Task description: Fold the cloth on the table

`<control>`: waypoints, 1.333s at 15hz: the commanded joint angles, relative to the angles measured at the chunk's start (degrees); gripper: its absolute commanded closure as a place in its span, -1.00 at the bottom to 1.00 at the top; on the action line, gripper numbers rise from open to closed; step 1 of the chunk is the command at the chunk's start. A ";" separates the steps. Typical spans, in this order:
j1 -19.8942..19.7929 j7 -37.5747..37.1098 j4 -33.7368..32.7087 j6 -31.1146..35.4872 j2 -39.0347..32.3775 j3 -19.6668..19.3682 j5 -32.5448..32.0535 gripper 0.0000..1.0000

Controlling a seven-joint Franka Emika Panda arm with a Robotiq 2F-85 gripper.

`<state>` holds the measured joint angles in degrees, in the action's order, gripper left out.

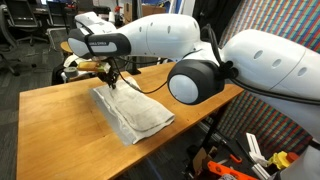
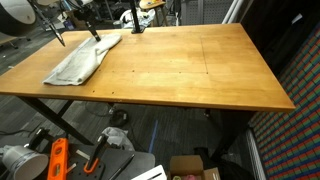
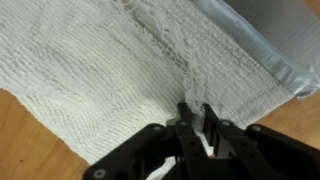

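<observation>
The end effector [image 3: 197,113] presses down on the cloth [image 3: 90,70], its fingertips [image 3: 186,108] nearly together and pinching a raised wrinkle near the cloth's edge. In both exterior views the cloth lies as a long, rumpled strip on the desk [image 2: 200,70], well in from its corners, with light wood showing around it.

White rounded arm [image 1: 265,58], black joints [image 1: 195,80], black claw [image 3: 197,110].
</observation>
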<state>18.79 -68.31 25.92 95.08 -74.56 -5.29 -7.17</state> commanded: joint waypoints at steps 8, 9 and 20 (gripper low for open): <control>0.28 -5.31 -0.19 0.12 3.04 2.23 3.35 0.78; 0.70 -6.43 -0.21 1.08 3.06 2.25 3.47 0.79; 4.62 -8.76 -1.02 2.73 1.67 -2.08 -2.83 -0.42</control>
<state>22.37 -75.89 25.98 97.77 -72.25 -5.16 -7.58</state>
